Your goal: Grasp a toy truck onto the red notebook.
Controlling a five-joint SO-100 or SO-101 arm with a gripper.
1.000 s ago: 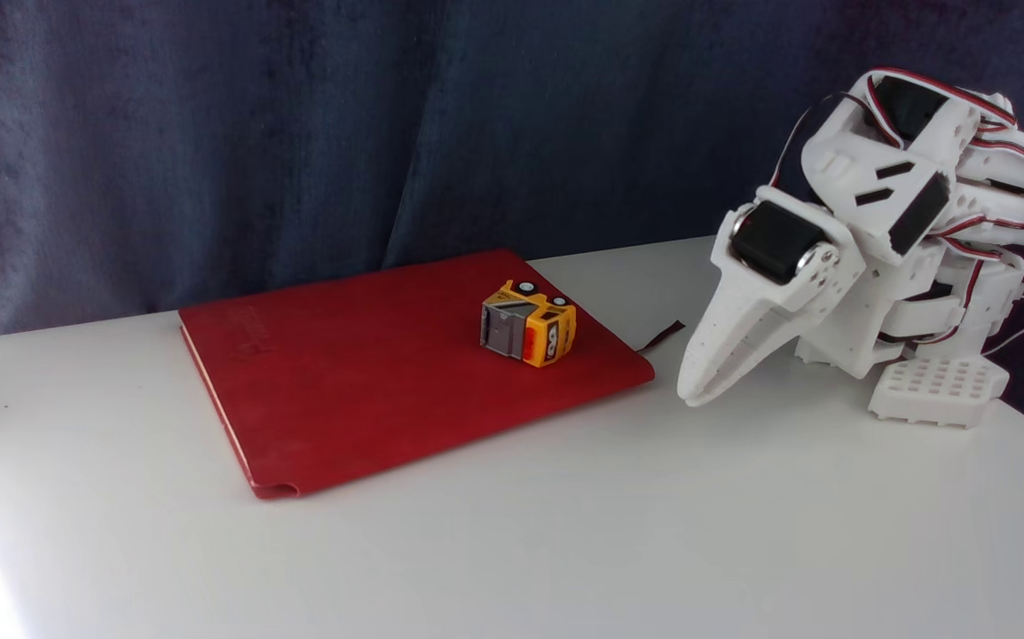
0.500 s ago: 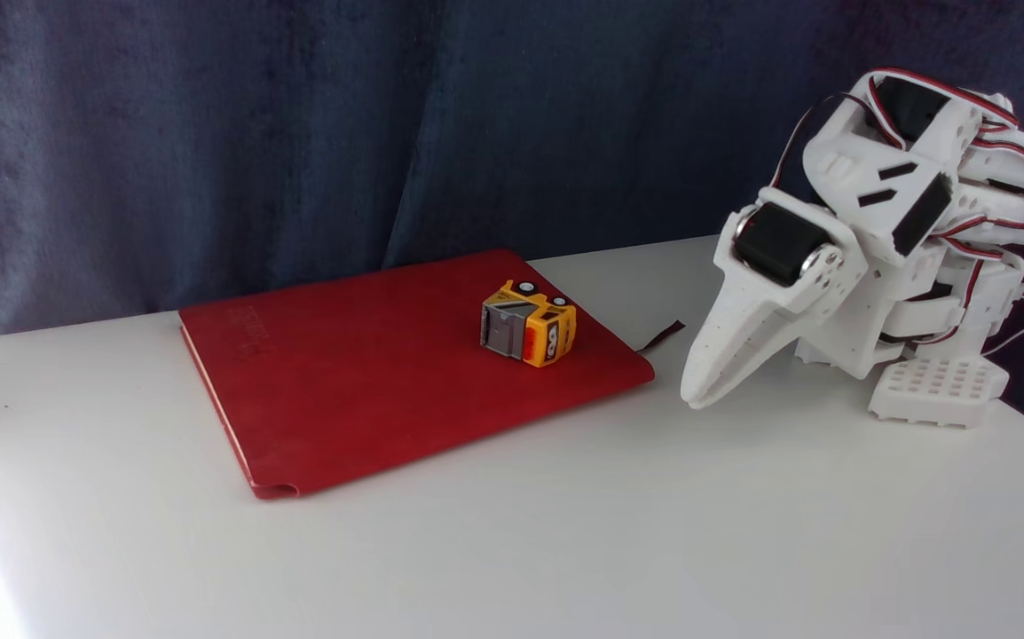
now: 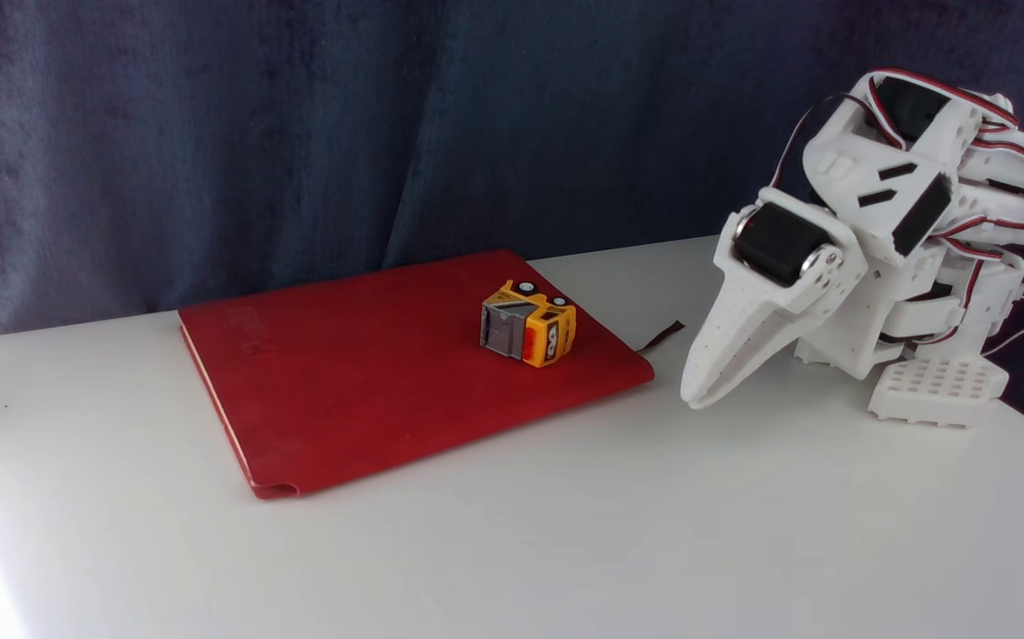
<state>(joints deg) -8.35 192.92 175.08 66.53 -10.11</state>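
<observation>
The toy truck (image 3: pixel 528 330), orange-yellow with a grey back section, lies tipped on its side with its small wheels facing up, on the right part of the red notebook (image 3: pixel 370 373). The notebook lies flat on the white table, and its thin dark ribbon (image 3: pixel 661 336) sticks out at the right edge. My white gripper (image 3: pixel 697 397) points down at the table just right of the notebook's right corner, apart from the truck. Its fingers are together with nothing between them. The arm is folded over its base at the right.
The white table (image 3: pixel 565 532) stretches wide in front of the notebook. A dark blue curtain (image 3: pixel 299 133) hangs behind the table's far edge. The arm's base (image 3: pixel 938 386) stands near the right edge, where the table drops off.
The gripper has shifted very slightly; the truck and notebook have not moved.
</observation>
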